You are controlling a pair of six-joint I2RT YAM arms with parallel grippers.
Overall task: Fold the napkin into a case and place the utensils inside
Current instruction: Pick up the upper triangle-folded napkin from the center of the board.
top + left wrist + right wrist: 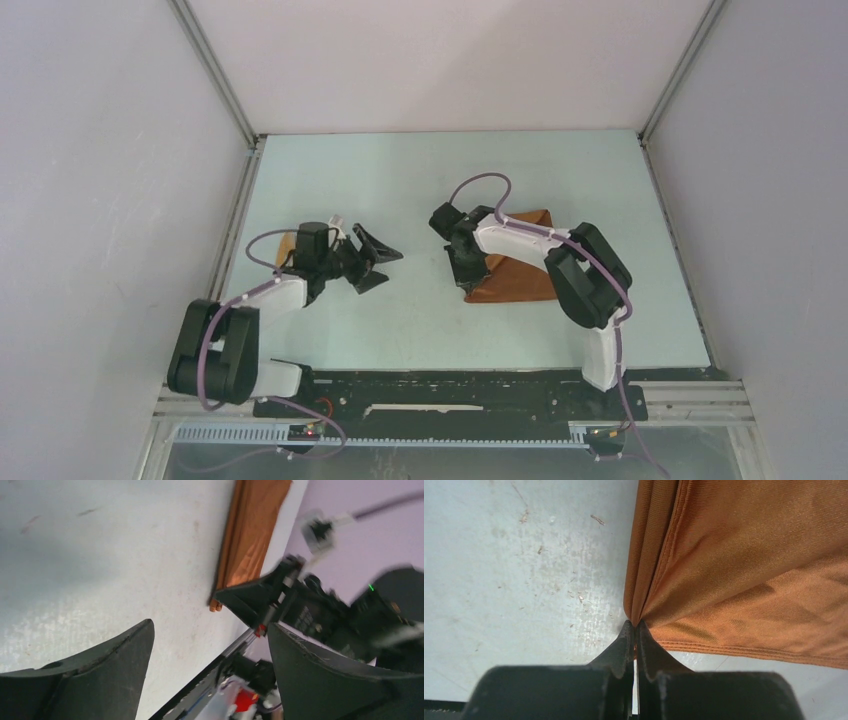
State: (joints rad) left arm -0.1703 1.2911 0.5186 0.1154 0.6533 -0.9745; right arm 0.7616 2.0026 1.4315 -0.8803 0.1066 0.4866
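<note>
At right tool (635, 629), one napkin (749, 570) corner.

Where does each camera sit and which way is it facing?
Top external: above and behind, looking down at the table; left arm and right arm show.
Left wrist: low, looking across the table to the napkin; open left gripper frames it.
Right wrist: close above the napkin; right gripper pinches it.
Shared: both wrist views show the napkin.
</note>
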